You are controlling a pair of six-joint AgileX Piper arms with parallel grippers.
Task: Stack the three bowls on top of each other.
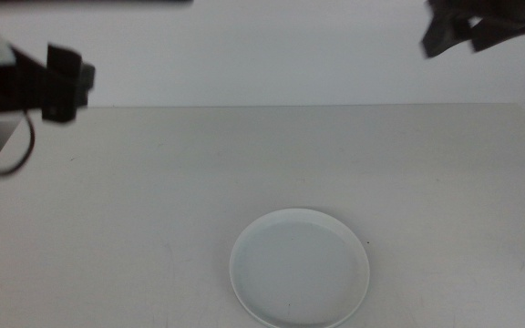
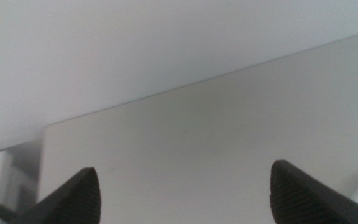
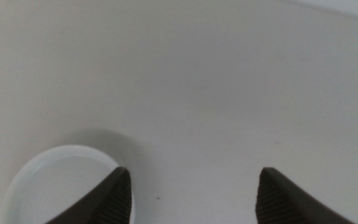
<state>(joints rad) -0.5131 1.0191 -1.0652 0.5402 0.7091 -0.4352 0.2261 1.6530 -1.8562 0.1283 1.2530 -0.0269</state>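
The right pincer (image 1: pixel 458 35), jaws half open and empty, hangs above the surface's (image 1: pixel 135 200) far right corner; the left pincer (image 1: pixel 62 82), wide open, hangs above the far left. One white bowl (image 1: pixel 299 269) sits near the front edge, seemingly nearer the right pincer.

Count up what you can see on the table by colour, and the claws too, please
White bowl: 1
Grey bowl: 0 in view
Mint green bowl: 0 in view
Claws: 2, left claw and right claw, both open, raised over the table
Total: 1 bowl, 2 claws
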